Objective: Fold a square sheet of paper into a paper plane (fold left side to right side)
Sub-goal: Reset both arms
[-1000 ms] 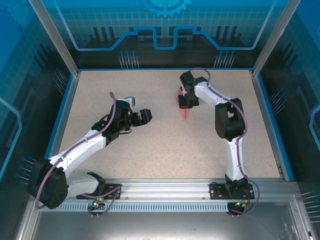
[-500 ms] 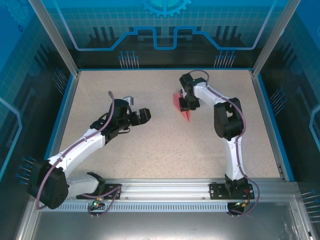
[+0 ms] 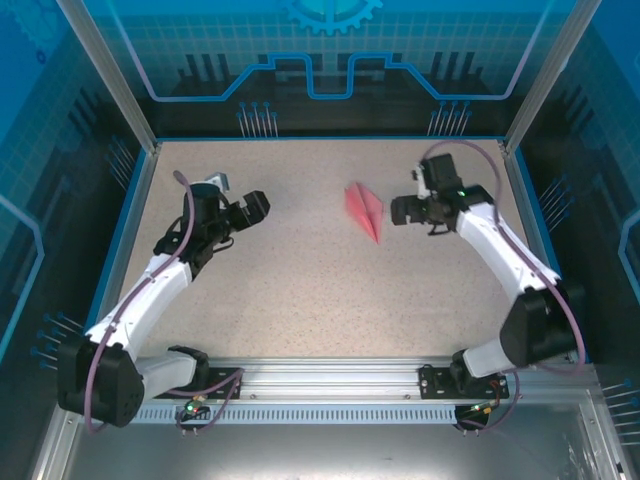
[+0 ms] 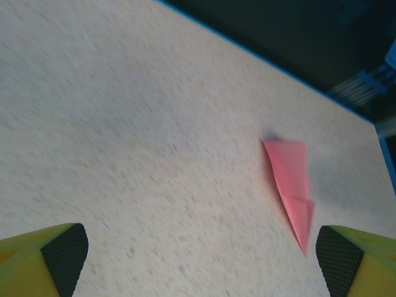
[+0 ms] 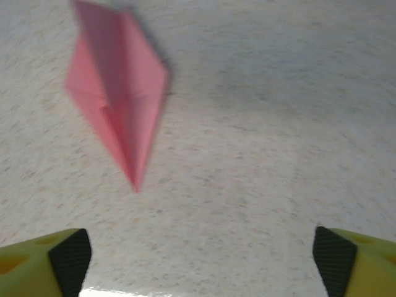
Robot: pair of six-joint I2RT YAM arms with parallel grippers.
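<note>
The slim, pointed pink paper plane (image 3: pixel 365 211) lies free on the speckled table (image 3: pixel 300 290), upper centre of the top view. The left gripper (image 3: pixel 252 207) and right gripper (image 3: pixel 402 211) gape empty. Any retreat should lift clear without brushing it.

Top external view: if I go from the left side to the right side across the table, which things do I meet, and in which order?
left gripper → paper plane → right gripper
</note>
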